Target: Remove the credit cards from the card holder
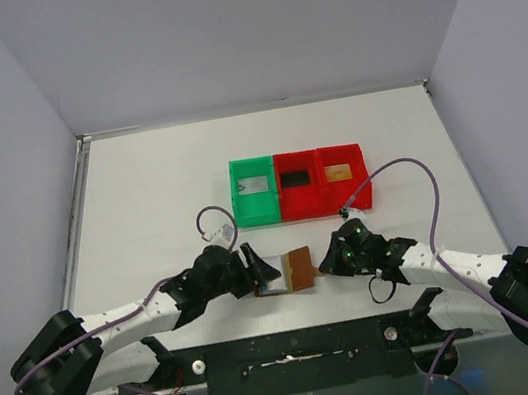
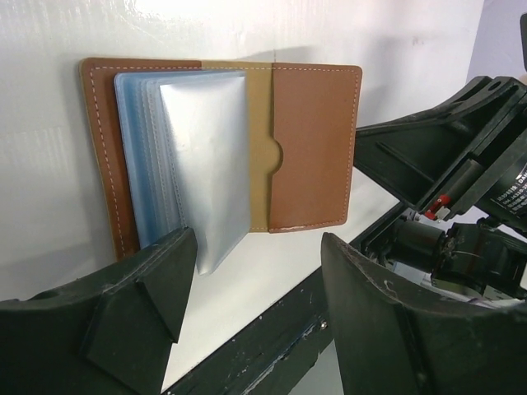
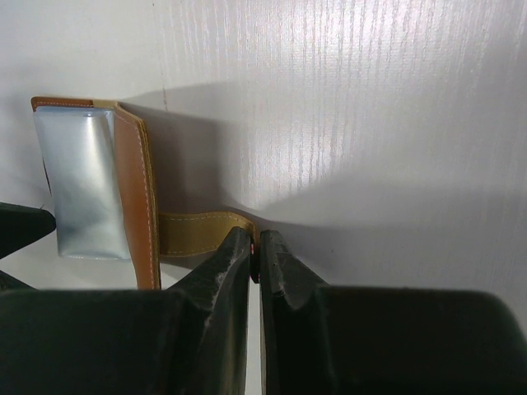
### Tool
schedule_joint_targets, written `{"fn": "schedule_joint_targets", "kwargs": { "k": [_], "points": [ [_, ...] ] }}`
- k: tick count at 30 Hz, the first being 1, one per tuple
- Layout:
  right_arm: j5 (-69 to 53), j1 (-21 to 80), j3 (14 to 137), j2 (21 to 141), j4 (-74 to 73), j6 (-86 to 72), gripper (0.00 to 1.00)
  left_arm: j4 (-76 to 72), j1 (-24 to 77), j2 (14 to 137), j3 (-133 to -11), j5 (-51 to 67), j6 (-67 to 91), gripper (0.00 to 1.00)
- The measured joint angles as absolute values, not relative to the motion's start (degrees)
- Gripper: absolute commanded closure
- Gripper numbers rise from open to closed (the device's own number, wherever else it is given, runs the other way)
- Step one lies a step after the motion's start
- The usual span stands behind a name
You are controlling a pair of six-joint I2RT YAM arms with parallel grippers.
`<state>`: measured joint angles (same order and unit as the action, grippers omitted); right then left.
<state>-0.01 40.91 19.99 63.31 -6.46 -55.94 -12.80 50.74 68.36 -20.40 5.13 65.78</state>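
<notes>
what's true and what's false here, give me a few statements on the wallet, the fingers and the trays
1. The wallet is open. True.
2. The left fingers are shut. False: they stand open at the wallet's near edge.
3. The right fingers pinch the wallet's tab. True.
4. All three trays are green. False: there is one green tray and two red trays.
5. The grey card sits in a red tray. False: it lies in the green tray.
</notes>
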Motion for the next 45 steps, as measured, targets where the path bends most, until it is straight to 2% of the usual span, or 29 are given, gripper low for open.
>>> {"fn": "schedule_joint_targets", "kwargs": {
  "k": [13, 36, 42, 45],
  "points": [
    [0.0, 40.9, 20.0, 63.3, -6.5, -56.0, 0.99, -7.7, 51.1, 66.3, -21.7, 2.3, 65.3, 0.40],
    [0.0, 40.9, 20.0, 63.3, -6.5, -56.0, 0.98, -11.6, 52.3, 70.4, -23.4, 3.9, 65.1, 0.44],
    [0.0, 40.9, 20.0, 63.3, -6.5, -56.0, 0.89, -14.9, 53.5, 74.3, -25.5, 5.8, 63.4, 0.44],
    [0.1, 40.9, 20.0, 63.1, -6.4, -56.4, 0.86, -14.8, 55.2, 78.7, -30.1, 6.4, 61.3, 0.55]
  ]
}}
